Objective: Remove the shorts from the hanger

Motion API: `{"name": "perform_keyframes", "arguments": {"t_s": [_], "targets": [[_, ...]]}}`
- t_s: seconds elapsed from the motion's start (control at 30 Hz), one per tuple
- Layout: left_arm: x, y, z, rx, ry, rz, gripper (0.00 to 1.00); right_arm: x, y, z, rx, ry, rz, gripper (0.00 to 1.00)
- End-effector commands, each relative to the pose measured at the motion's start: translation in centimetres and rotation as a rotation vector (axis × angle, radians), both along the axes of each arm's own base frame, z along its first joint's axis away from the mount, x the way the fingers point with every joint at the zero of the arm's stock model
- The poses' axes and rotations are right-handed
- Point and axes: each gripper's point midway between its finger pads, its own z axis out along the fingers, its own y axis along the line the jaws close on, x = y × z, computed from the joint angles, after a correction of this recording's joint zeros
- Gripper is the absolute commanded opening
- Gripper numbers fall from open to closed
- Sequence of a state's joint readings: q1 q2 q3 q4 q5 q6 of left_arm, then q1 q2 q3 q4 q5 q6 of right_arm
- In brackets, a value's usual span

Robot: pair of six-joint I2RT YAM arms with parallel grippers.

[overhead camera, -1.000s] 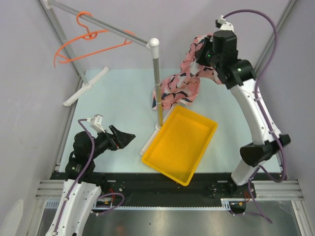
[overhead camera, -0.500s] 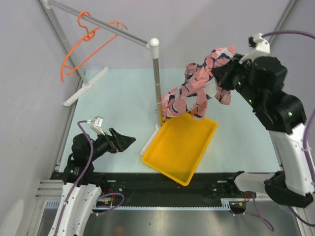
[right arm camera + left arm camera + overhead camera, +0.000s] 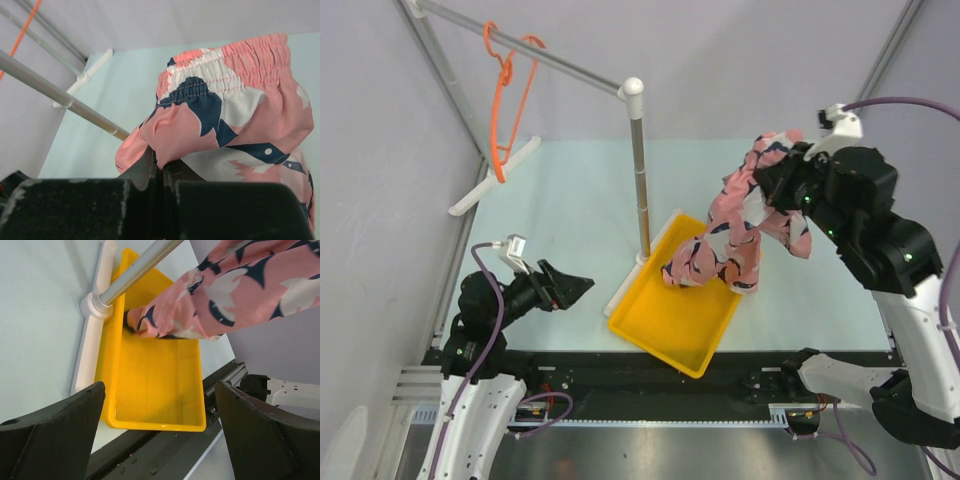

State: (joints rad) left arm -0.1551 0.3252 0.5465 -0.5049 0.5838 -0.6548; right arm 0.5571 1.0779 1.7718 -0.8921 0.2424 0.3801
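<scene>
From above, the shorts (image 3: 740, 225) hang bunched from the raised right arm (image 3: 865, 215), their lower end over the far corner of the yellow tray (image 3: 670, 325) on the worktop (image 3: 570, 200). The orange hanger (image 3: 505, 100) hangs bare from the grey rail (image 3: 570, 65), well apart from them. The left fingers (image 3: 570, 287) are held well above the worktop, near the tray. In the left wrist view, those fingers are spread wide with nothing between them, and the shorts dangle over the tray beside the upright post (image 3: 135, 272); I cannot tell whether cloth touches tray. In the right wrist view, the right fingers (image 3: 90, 205) are pressed together, pinching a fold of the shorts just under the waistband.
</scene>
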Motion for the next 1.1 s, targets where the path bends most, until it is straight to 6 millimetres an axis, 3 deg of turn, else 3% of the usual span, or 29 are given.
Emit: {"name": "perform_keyframes", "arguments": {"t_s": [0.0,0.23,0.37,0.43,0.6,0.63,0.7,0.77,0.87,0.93,1.07], "targets": [[-0.4,-0.2,1.6,0.005,-0.048,-0.026,0.96,1.4,4.4,-2.1,-0.003,0.002,0.178,0.00],[-0.1,-0.2,1.8,0.008,-0.047,-0.020,0.96,1.8,12.8,-11.2,-0.058,0.175,0.417,0.00],[-0.1,-0.2,2.0,0.008,-0.048,-0.022,0.96,0.7,16.4,-14.6,-0.054,0.237,0.513,0.00],[-0.1,-0.2,2.0,0.008,-0.048,-0.020,0.96,0.3,16.9,-16.7,-0.007,0.288,0.514,0.00],[-0.3,-0.1,1.9,0.010,-0.049,-0.023,0.96,-0.9,15.8,-20.3,0.049,0.378,0.463,0.00],[-0.2,-0.1,1.8,0.015,-0.047,-0.022,0.96,-1.4,15.3,-21.9,0.040,0.419,0.448,0.00],[-0.2,-0.1,1.7,0.018,-0.046,-0.023,0.96,-1.7,13.9,-22.6,0.056,0.454,0.375,0.00],[-0.2,-0.1,1.7,0.023,-0.046,-0.023,0.96,-2.1,11.4,-24.8,0.005,0.527,0.251,0.00],[0.0,-0.2,1.7,0.012,-0.048,-0.025,0.97,-3.4,9.6,-27.0,-0.014,0.636,0.125,0.00],[0.2,-0.3,1.5,0.006,-0.040,-0.024,0.97,-5.2,10.3,-28.9,-0.034,0.702,0.096,0.00],[0.5,-0.4,1.9,0.001,-0.046,-0.025,0.97,-6.1,10.3,-32.7,-0.102,0.773,-0.027,0.00]]}}
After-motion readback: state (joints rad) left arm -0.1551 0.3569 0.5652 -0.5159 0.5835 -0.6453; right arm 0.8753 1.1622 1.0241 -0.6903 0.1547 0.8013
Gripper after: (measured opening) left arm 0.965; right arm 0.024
